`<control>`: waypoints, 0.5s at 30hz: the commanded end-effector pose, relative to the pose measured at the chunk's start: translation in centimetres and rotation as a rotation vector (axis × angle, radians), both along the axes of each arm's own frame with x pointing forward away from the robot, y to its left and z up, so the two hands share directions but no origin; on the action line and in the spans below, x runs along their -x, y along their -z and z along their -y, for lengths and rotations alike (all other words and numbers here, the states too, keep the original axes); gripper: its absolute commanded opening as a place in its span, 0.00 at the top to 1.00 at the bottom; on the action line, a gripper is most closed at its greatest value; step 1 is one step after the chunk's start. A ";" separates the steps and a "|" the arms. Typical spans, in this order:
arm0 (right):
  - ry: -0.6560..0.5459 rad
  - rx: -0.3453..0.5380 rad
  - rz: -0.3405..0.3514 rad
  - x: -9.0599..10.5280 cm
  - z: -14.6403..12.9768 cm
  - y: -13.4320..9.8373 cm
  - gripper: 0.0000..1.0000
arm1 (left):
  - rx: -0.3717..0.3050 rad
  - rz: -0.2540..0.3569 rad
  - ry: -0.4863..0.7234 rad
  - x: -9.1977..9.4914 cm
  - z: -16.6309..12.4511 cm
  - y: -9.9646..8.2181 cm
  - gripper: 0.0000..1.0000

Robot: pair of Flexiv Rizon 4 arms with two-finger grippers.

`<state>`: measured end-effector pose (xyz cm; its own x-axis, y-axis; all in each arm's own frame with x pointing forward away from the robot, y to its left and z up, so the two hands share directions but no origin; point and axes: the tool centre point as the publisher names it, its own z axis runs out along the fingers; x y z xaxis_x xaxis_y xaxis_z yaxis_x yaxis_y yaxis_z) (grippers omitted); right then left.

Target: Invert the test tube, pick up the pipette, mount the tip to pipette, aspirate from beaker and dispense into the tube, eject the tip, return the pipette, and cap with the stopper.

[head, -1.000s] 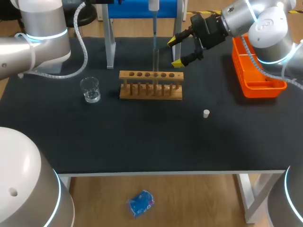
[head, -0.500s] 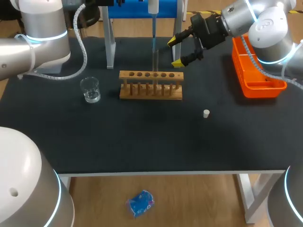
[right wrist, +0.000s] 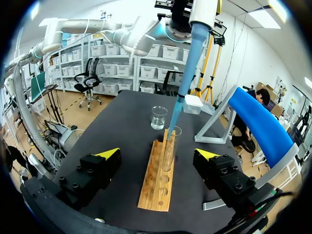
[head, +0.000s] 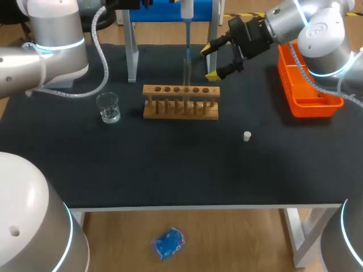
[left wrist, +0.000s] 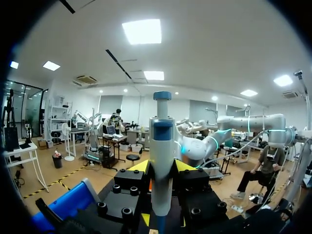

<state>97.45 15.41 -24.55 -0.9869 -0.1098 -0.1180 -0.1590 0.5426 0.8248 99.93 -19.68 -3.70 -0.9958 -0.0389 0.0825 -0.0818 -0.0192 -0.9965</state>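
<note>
My left gripper (left wrist: 162,168) is shut on the white and blue pipette (left wrist: 162,161), which stands upright between its yellow fingertips. In the head view the pipette (head: 186,8) hangs over the wooden rack (head: 180,103), and its blue tip (head: 186,48) reaches down into the upright test tube (head: 185,71). My right gripper (head: 212,61) stands open just right of the tube, touching nothing. In the right wrist view the rack (right wrist: 158,178), the tube (right wrist: 169,146) and the blue tip (right wrist: 184,87) lie ahead of the open right gripper (right wrist: 158,154). The beaker (head: 108,107) stands left of the rack. The white stopper (head: 247,136) lies on the mat.
An orange bin (head: 309,90) sits at the right edge of the table. A blue and grey stand (head: 133,51) rises behind the rack. A small white box (right wrist: 193,103) sits beyond the beaker (right wrist: 159,117) in the right wrist view.
My left arm has shifted slightly to the right, and the pipette with it. My right gripper has not moved.
</note>
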 end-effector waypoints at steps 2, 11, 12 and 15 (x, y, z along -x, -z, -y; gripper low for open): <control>-0.001 0.001 0.000 0.0 0.1 0.0 0.00 | 0.000 0.004 0.006 -0.5 0.1 0.2 1.00; -0.001 0.001 0.000 0.0 0.1 0.0 0.00 | 0.009 0.013 0.008 -1.0 0.3 0.4 1.00; -0.001 0.001 0.000 0.0 0.1 0.0 0.00 | 0.010 0.014 0.008 -1.1 0.3 0.5 1.00; -0.001 0.001 0.000 0.0 0.1 0.0 0.00 | 0.015 0.021 0.006 -1.3 0.2 0.5 1.00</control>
<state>97.45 15.41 -24.55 -0.9869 -0.1097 -0.1180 -0.1589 0.5425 0.8249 100.77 -19.92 -4.01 -0.9971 -0.0416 0.0641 -0.0629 -0.0294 -0.9976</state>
